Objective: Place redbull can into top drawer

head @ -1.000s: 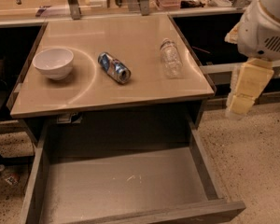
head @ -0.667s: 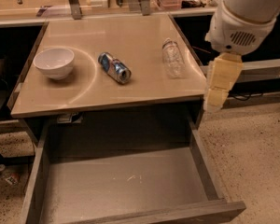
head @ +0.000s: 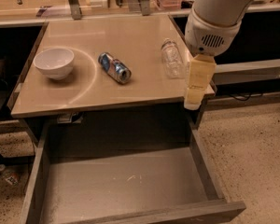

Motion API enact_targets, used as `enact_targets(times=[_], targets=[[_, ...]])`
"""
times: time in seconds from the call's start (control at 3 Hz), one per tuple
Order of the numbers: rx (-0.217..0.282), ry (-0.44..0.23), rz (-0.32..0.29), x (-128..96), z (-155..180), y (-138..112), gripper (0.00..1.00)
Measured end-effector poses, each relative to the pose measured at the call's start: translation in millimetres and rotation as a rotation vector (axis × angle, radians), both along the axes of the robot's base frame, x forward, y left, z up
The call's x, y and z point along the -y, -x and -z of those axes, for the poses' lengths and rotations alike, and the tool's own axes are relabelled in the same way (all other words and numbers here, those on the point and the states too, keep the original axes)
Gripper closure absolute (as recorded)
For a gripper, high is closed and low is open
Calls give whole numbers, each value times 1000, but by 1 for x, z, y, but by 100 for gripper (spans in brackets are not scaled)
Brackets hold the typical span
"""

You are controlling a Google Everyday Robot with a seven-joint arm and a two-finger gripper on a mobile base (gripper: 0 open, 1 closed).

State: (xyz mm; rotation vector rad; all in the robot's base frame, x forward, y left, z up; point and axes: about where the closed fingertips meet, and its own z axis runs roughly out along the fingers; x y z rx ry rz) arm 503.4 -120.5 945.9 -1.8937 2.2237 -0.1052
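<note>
The redbull can (head: 115,67), blue and silver, lies on its side near the middle of the tan tabletop (head: 130,36). The top drawer (head: 126,183) stands pulled out below the table's front edge, its grey bottom bare. My gripper (head: 196,91), with cream-coloured fingers pointing down, hangs over the table's front right corner, to the right of the can and above the drawer's right side. It holds nothing that I can see.
A white bowl (head: 54,62) sits at the table's left. A clear plastic bottle (head: 171,58) lies at the right, just left of my arm (head: 214,17). Shelving and clutter line the back. Speckled floor (head: 252,148) lies to the right.
My arm and gripper have moved left, from beside the table to over its front right corner. The can, bowl, bottle and drawer have not moved.
</note>
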Motion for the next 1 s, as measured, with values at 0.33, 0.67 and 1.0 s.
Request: enact_targets(times=[0.33, 0.67, 1.0], targets=[[-20, -47, -11, -36, 22, -8, 0], [-67, -54, -34, -97, 38, -64, 0], [-49, -69, -40, -104, 32, -69, 0]])
